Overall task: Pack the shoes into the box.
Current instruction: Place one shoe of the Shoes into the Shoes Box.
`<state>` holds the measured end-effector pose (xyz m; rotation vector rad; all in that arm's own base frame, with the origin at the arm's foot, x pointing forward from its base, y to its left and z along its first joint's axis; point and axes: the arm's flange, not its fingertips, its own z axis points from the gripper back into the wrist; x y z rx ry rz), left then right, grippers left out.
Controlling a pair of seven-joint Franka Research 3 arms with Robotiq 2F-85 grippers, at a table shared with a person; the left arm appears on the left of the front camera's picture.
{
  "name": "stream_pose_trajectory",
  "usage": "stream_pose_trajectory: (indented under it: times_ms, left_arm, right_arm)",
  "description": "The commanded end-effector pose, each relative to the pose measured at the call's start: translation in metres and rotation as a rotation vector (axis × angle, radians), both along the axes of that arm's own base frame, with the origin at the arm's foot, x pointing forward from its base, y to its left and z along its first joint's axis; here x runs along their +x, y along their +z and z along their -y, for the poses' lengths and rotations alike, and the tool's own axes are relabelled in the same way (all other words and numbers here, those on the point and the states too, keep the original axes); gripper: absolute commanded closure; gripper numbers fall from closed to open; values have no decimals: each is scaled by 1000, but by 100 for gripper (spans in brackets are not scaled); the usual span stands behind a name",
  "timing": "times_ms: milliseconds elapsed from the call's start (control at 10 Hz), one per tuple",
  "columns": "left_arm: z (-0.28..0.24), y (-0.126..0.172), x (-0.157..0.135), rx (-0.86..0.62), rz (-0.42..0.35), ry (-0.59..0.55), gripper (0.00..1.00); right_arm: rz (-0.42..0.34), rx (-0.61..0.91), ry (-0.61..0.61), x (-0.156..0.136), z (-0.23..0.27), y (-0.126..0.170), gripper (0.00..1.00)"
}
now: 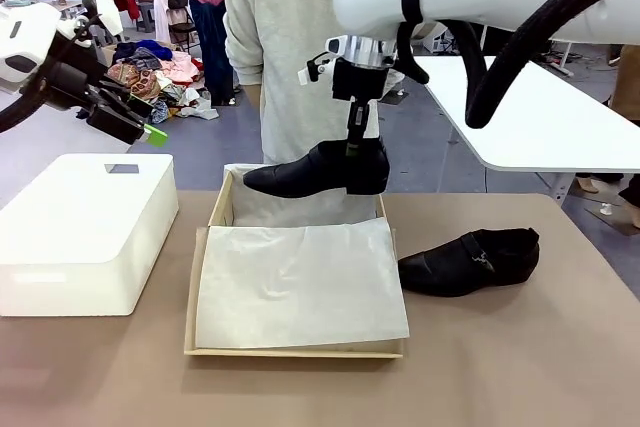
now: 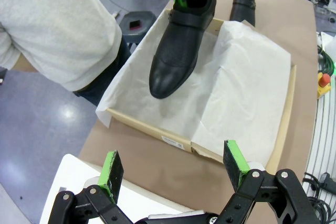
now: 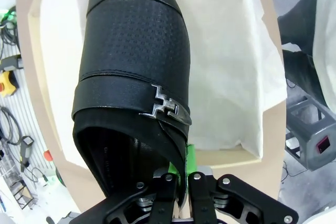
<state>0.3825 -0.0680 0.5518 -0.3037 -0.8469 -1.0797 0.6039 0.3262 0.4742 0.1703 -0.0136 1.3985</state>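
Observation:
My right gripper is shut on the heel rim of one black shoe, which hangs level over the far end of the tan cardboard box, toe pointing left. In the right wrist view that shoe rises from the shut fingers, above the white tissue paper. The other black shoe lies on the table just right of the box. My left gripper hovers open at the far left, high above the white box. Its wrist view looks down on the held shoe and the box.
A white rounded plastic box stands left of the cardboard box. A person in a light grey sweater stands at the far edge, right behind the box. A white side table is at the back right. Bare brown tabletop runs along the front.

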Motion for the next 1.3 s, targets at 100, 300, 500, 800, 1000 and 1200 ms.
stream_pose_trajectory:
  times_ms: [100,300,500,800,1000,1200]
  left_arm:
    - [-2,0,2,-8,7,-17,0]
    - [-2,0,2,-8,7,-17,0]
    - [-2,0,2,-8,7,-17,0]
    - [-2,0,2,-8,7,-17,0]
    - [-2,0,2,-8,7,-17,0]
    - [-2,0,2,-8,7,-17,0]
  right_arm:
    - [29,-3,19,8,-17,-14,100]
    - [46,-18,47,10,-26,-28,100]
    - [62,-24,65,11,-31,-42,100]
    - [83,-15,32,18,-35,-66,100]
    - [121,1,8,20,-35,-79,100]
    - [95,-1,21,22,-36,-91,100]
